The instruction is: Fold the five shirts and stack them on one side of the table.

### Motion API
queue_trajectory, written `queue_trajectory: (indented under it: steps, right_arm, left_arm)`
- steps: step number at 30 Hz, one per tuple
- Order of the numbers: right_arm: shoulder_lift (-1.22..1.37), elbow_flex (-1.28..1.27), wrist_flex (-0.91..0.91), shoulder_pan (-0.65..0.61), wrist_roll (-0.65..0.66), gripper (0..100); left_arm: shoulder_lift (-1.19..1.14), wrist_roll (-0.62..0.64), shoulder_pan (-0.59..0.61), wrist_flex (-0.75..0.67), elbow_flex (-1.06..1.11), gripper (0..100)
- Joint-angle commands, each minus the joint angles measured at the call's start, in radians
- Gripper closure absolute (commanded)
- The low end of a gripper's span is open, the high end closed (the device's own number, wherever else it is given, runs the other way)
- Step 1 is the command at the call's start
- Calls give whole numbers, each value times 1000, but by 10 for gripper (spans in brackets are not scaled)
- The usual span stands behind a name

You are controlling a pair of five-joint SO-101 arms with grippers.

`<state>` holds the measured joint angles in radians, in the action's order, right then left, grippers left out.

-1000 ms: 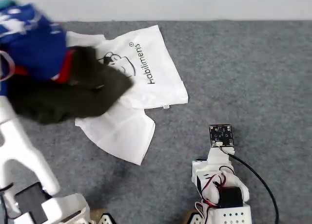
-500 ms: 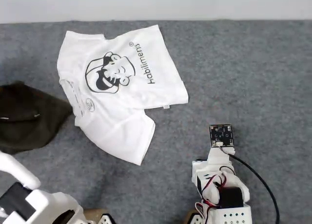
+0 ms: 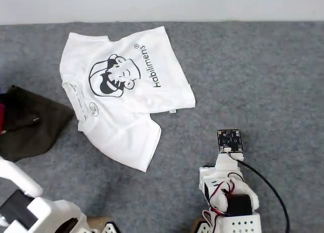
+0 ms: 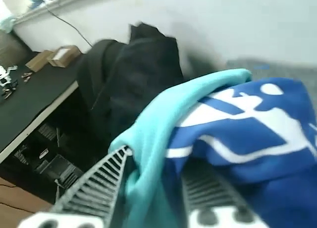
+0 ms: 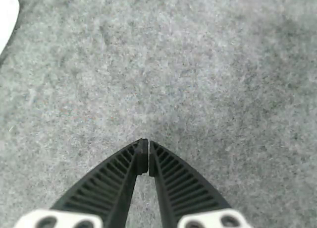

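Table (image 3: pixel 263 66): covered in grey felt-like fabric with an even nap, seen again close up in the right wrist view (image 5: pixel 208 59). A pale band (image 3: pixel 202 5) is noted along its far edge in the high view.

Left wrist view: a plain white wall (image 4: pixel 237 20) is recorded, with a thin cable (image 4: pixel 69 27) run along it. A dark worktop (image 4: pixel 25 104) with a pale front edge is seen beside it, carrying a cardboard box (image 4: pixel 62 54). Dim shelving (image 4: pixel 49 158) is noted beneath, and brown flooring (image 4: pixel 12 208) at the corner.

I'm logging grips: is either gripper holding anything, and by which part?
The left gripper pinches the blue shirt by a bunched fold of its light turquoise trim. The right gripper is shut on nothing, above the grey table cover.
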<state>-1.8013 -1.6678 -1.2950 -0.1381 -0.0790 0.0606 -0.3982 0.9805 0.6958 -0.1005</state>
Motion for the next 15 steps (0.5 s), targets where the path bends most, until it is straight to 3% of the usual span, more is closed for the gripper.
queue_trajectory:
  steps: [1, 15]
  right_arm:
    - [-10, -15, -8, -5, -3, 990]
    - [-10, -15, -8, -5, -3, 990]
  left_arm:
    - [26, -25, -9, 58, -22, 723]
    - [31, -25, -35, 101, -28, 691]
